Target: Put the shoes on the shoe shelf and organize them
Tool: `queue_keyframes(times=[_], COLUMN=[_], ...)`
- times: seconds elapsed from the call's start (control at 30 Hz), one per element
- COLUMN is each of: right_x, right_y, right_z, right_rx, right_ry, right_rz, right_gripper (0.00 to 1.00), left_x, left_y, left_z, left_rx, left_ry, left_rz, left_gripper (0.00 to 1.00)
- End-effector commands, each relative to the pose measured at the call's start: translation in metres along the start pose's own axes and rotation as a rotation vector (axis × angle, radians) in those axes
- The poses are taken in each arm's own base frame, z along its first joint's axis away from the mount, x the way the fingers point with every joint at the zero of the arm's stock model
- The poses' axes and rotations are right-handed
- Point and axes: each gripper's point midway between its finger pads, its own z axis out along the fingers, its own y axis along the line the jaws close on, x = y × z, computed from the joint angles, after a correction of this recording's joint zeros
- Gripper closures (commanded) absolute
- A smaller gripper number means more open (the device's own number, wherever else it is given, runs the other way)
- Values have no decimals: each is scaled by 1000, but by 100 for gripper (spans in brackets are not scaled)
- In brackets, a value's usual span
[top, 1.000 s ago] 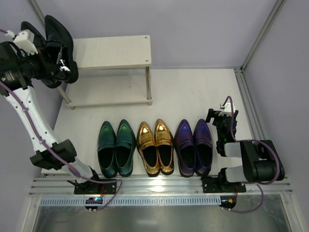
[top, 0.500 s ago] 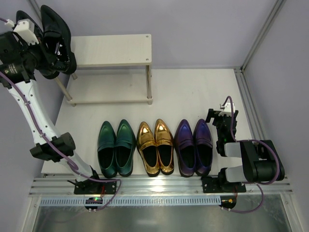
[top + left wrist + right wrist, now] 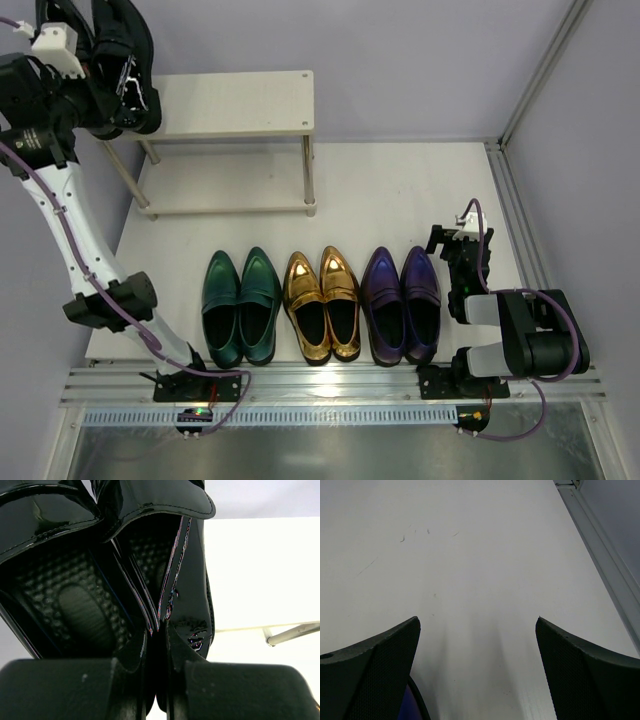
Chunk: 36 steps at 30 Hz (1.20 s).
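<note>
Black shoes [image 3: 190,580], toes cut off above, sit pinched in the left hand [image 3: 159,680]; right hand [image 3: 477,650] stands spread apart.

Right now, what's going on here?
The left fingers are clamped on the pair of glossy black pointed loafers, held aloft at the left end of the pale two-tier shoe shelf. The metallic green pair, gold pair and purple pair sit in a row on the white table. The right fingers rest open nearby.
</note>
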Motion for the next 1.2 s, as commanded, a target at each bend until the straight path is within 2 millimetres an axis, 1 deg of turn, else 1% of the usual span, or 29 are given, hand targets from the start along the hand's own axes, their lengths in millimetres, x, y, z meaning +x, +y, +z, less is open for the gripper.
queue_keyframes(times=[0.0, 0.03, 0.07, 0.13, 0.17, 0.2, 0.27, 0.3, 0.37, 0.53, 0.6, 0.67, 0.73, 0.8, 0.83, 1.0, 1.17], right_x=[-21, -20, -20, -20, -20, -20, -20, -20, -20, -21, -20, -20, -19, -20, -20, -20, -20], right_y=[1, 1, 1, 1, 1, 1, 1, 1, 1, 1, 1, 1, 1, 1, 1, 1, 1], right_z=[3, 3, 3, 3, 3, 3, 3, 3, 3, 3, 3, 3, 3, 3, 3, 3, 3], right_rx=[-5, -5, -5, -5, -5, -5, -5, -5, -5, -5, -7, -5, -5, -5, -5, -5, -5], right_ry=[-72, -69, -70, -70, -70, -70, -70, -70, -70, -72, -69, -69, -67, -69, -70, -70, -69], right_rz=[25, 23, 25, 25, 25, 25, 23, 25, 25, 25, 23, 23, 23, 23, 25, 25, 24], right_gripper=[3, 3, 3, 3, 3, 3, 3, 3, 3, 3, 3, 3, 3, 3, 3, 3, 3], left_x=[-101, -96, -90, -90, -88, -85, -81, -74, -71, -71, -70, -64, -56, -52, -50, -43, -39], left_y=[-42, -44, -54, -56, -63, -60, -61, -58, -54, -42, -41, -42, -40, -35, -32, -23, -15], left_z=[-31, -26, -23, -22, -20, -18, -17, -14, -14, -18, -20, -20, -16, -12, -7, 5, 10], left_rx=[87, 92, 111, 89, 86, 48, 20, -19, -41, -124, -134, -130, -130, -156, -164, -192, -230], left_ry=[-353, -334, -312, -311, -302, -283, -259, -224, -206, -191, -187, -164, -138, -127, -117, -97, -85], left_rz=[317, 321, 330, 356, 364, 361, 397, 397, 400, 373, 356, 341, 322, 301, 292, 251, 216], left_gripper=[100, 100, 100, 100, 100, 100, 100, 100, 100, 100, 100, 100, 100, 100, 100, 100, 100])
